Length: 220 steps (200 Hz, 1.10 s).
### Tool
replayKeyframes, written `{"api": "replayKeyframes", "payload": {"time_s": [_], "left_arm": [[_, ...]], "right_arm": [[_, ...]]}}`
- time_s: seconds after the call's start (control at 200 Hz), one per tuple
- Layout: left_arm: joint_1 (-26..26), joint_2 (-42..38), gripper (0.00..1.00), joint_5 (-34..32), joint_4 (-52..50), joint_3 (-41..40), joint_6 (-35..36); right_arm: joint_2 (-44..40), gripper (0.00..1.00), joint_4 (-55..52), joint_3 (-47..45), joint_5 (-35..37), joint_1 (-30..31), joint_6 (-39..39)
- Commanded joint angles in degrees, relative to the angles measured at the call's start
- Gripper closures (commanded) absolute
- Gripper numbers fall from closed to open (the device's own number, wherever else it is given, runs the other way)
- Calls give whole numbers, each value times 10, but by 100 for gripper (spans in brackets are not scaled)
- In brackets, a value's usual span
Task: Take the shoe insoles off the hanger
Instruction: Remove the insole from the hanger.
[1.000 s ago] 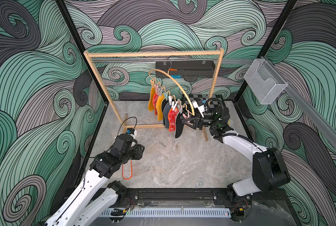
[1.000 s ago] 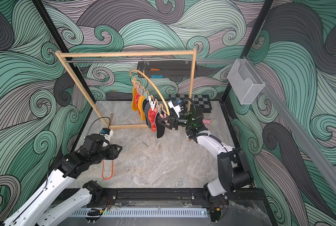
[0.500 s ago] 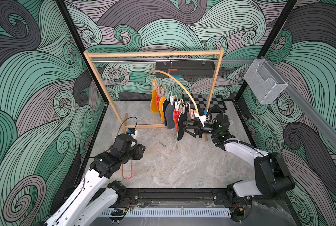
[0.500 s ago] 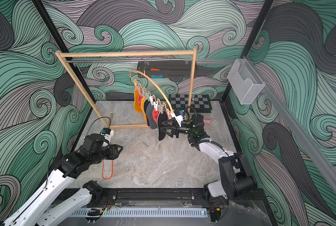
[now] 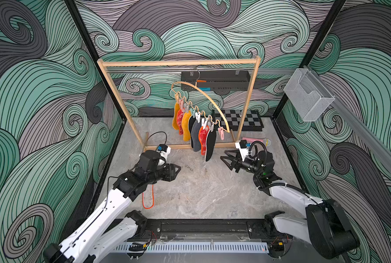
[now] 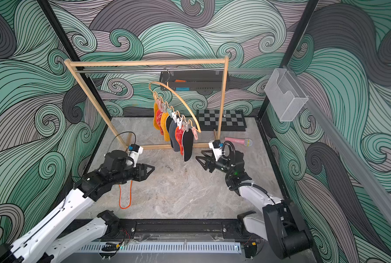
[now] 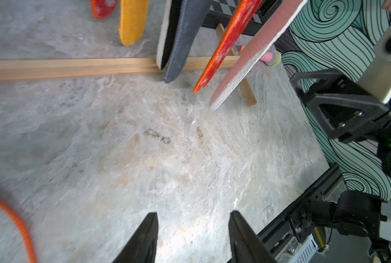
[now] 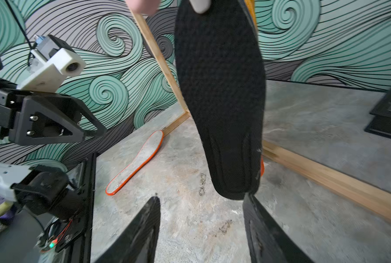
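Swirling teal and grey waves cover the walls (image 5: 42, 102) around a pale marbled desk (image 5: 201, 193). Seen in both top views, a tall wooden rack (image 5: 178, 63) stands across the 12 o'clock side of the desk. The hanger (image 5: 212, 102) hooks over the rack's metal rod and hangs tilted, its low end pointing toward 5 o'clock.

Seven of the shoe insoles (image 5: 186, 125) hang pegged in a tight overlapping row below it: mustard, red mottled, mustard, black, dark grey, red mottled, and at the low end the black insole (image 5: 210, 145). Beside that last one a pink peg (image 5: 221, 133) hangs bare. The pale insole (image 8: 135, 161) with orange edging lies flat on the desk at about 8 o'clock, partly under the left arm.

The left claw (image 7: 193, 214) hovers at 9 o'clock from the desk's centre, fingers spread with nothing between them. The right claw (image 8: 201, 197) faces it from 3 o'clock, also spread and holding nothing; the black insole's lower tip hangs just ahead of it, near one finger.

A chessboard (image 5: 242, 118) lies at 1 o'clock, and a pink microphone (image 5: 256, 141) at 2 o'clock.
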Motion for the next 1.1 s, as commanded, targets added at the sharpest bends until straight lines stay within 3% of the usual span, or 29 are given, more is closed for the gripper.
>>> {"api": "replayKeyframes", "payload": {"time_s": [0.0,0.145,0.5,0.756,1.096], "left_arm": [[-39,62,45,31,147,23,11],[-61,143,42,41,313,16,34],[-75,284,39,54,479,43,101],[-76,373,37,54,492,87,137],[-78,458,40,36,641,67,120]], "right_arm": [[-44,41,-28,-22,73,-3,9],[-94,41,-62,-46,98,-3,13],[-121,41,-71,-64,119,-3,25],[-124,42,-79,-67,127,-3,28],[-111,42,-76,-68,129,-3,32]]}}
